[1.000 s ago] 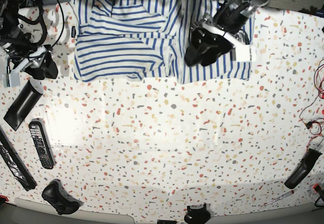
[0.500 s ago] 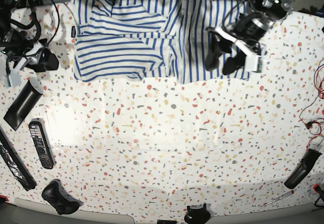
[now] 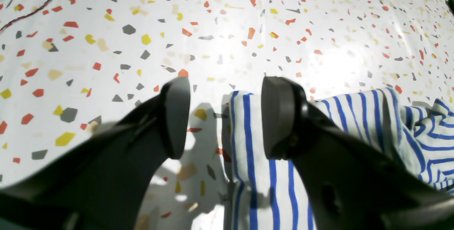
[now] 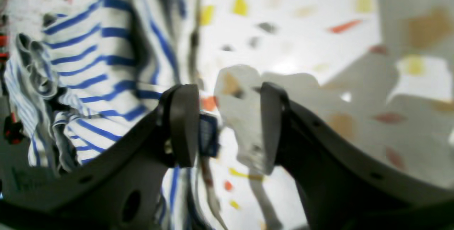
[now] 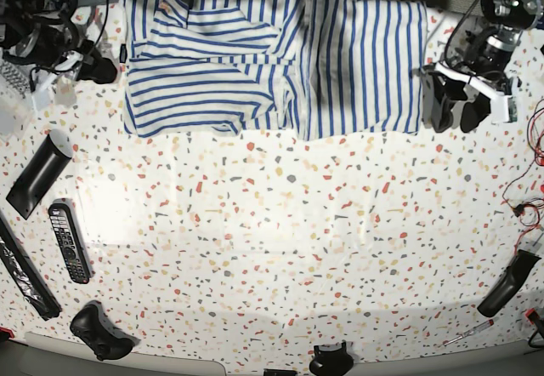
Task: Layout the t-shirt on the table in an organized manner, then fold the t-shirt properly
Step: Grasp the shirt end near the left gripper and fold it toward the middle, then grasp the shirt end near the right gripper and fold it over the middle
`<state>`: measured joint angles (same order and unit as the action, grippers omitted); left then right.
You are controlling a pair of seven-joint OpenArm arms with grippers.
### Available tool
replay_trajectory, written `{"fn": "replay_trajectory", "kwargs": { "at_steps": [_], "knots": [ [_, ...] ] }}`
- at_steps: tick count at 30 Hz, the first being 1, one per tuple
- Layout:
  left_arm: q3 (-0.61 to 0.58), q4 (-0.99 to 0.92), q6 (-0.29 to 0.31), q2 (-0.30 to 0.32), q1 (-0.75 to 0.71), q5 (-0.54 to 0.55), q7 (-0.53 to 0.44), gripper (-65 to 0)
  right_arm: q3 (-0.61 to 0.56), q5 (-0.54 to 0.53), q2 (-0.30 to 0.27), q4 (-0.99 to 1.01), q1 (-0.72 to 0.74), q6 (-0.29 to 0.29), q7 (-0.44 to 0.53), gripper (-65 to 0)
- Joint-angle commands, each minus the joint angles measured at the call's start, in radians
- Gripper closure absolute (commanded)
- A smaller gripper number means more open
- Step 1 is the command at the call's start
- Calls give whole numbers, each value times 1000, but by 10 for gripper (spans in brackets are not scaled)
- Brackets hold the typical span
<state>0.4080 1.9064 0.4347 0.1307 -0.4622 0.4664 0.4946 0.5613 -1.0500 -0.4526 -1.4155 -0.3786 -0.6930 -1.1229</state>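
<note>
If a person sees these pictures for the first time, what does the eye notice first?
The striped t-shirt, folded and somewhat rumpled, lies at the far edge of the speckled table. The left pincer stands open beside its right edge, and a black remote lies near the left side.

The left tool [image 3: 225, 116] hangs open over the t-shirt [image 3: 255, 173] edge on the table [image 3: 227, 27].
</note>
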Motion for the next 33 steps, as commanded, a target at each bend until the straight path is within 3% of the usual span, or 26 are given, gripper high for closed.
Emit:
{"fn": "replay_trajectory", "kwargs": {
  "at_steps": [1, 7, 14, 17, 20, 23, 33],
  "knots": [
    [4, 18, 6, 6, 0, 16, -26, -296, -25, -2, -18, -11, -5, -5, -10, -278],
    [4, 18, 6, 6, 0, 16, -25, -296, -171, -2, 16, -11, -4, -5, 3, -278],
    [4, 18, 6, 6, 0, 16, -25, -296, -219, -1, 84, -11, -4, -5, -4, -272],
    [4, 18, 6, 6, 0, 15, -24, -296, -217, -1, 83, -11, -3, -5, -3, -165],
    [4, 18, 6, 6, 0, 13, -24, -296, -201, -2, 76, -12, 2, -5, 0, -51],
    [4, 18, 6, 6, 0, 12, -24, -296, -160, -2, 76, -26, 13, -5, 1, 0],
    [4, 18, 6, 6, -3, 12, -17, -294, 80, -8, 76, -228, 18, -5, 0, 0]
  ]
}}
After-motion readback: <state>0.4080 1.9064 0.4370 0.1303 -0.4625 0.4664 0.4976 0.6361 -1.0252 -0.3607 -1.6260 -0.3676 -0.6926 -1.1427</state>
